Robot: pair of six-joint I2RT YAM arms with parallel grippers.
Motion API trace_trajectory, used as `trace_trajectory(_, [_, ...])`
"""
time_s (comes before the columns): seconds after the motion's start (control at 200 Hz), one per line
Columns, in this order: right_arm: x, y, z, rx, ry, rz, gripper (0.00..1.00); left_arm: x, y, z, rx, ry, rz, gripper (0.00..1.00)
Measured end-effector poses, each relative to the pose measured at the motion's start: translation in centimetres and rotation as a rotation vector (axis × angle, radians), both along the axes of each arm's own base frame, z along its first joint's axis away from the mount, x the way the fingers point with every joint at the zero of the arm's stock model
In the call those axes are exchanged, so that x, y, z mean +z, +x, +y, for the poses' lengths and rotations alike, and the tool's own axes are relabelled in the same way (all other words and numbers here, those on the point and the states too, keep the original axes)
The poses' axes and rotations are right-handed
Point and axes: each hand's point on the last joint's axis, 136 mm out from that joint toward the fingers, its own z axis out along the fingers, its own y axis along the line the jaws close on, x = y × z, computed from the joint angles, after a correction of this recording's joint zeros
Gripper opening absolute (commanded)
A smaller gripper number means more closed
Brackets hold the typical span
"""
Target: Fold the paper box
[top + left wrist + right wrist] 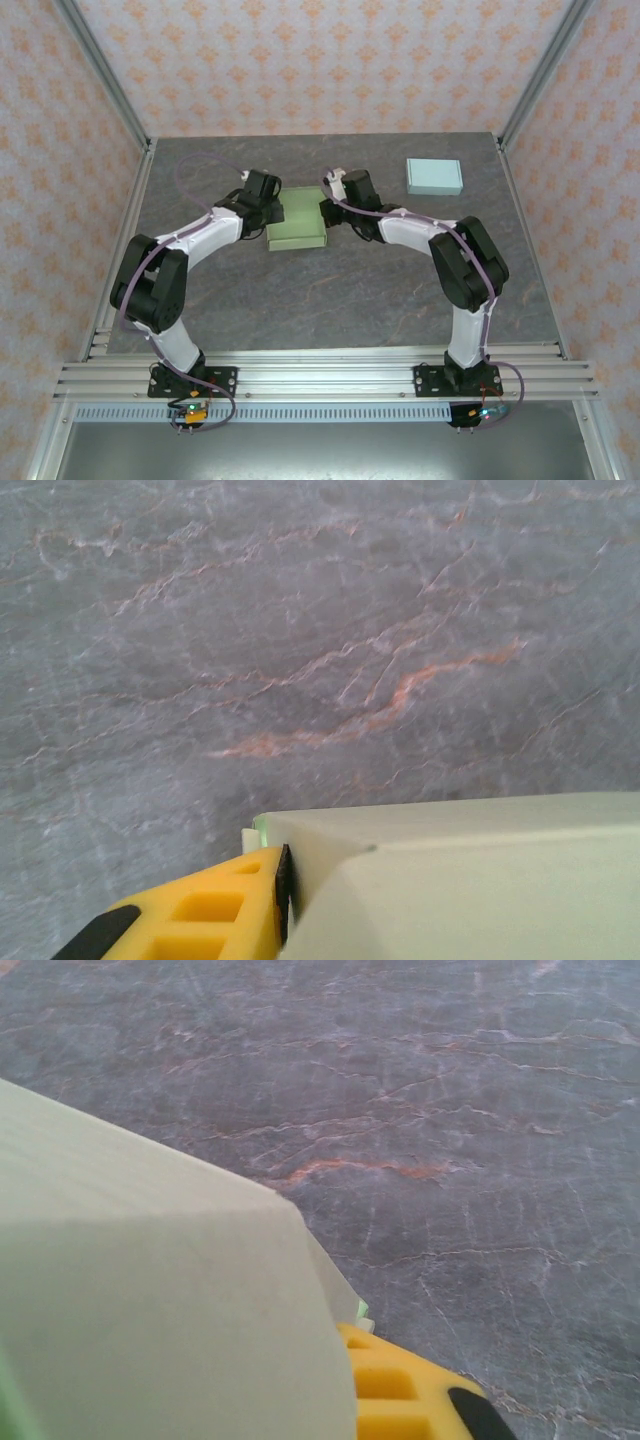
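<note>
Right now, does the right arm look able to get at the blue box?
Probably yes: the blue box lies apart on the table near the right gripper, nothing between, though that gripper is at the green box.

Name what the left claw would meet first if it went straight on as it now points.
The green paper box: the left claw sits right against the box's side, probably touching it.

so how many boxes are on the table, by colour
green box: 1
blue box: 1
total: 2
</note>
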Motion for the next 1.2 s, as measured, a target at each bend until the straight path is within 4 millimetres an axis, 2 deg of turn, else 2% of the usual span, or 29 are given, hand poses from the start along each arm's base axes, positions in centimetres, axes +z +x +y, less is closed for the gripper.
trace_trajectory(0.225, [-0.2, -1.3, 1.5, -0.064, -0.053, -0.065, 0.05, -3.1, -1.6, 0.4, 0.047, -0.024, 0.026, 0.25])
trace_trajectory(0.46, [-0.5, -3.0, 1.7, -0.112, -0.049, -0.084, 0.17, -3.6, -2.7, -0.1, 0.059, -0.032, -0.013, 0.25])
trace_trajectory(0.576, [-1.7, -4.8, 2.3, -0.054, -0.034, -0.04, 0.28, -4.0, -3.3, -0.5, 0.051, -0.035, -0.019, 0.25])
trace_trajectory(0.691, [-2.6, -7.1, 3.5, 0.055, 0.002, 0.023, 0.32, -4.1, -3.3, -0.7, 0.046, -0.046, -0.027, 0.25])
trace_trajectory(0.841, [-1.5, -8.7, 4.1, 0.143, 0.055, 0.047, 0.37, -4.0, -3.2, -1.1, 0.037, -0.055, -0.031, 0.25])
trace_trajectory(0.976, [-0.8, -9.9, 2.2, 0.175, 0.112, 0.061, 0.39, -4.1, -3.2, -1.1, 0.037, -0.055, -0.034, 0.25])
trace_trajectory(1.111, [-1.1, -10.5, -2.1, 0.105, 0.171, 0.106, 0.4, -4.1, -3.2, -1.1, 0.035, -0.053, -0.034, 0.26])
trace_trajectory(1.196, [0.1, -10.1, -4.2, 0.027, 0.21, 0.122, 0.41, -4.1, -3.2, -1.1, 0.033, -0.054, -0.033, 0.32])
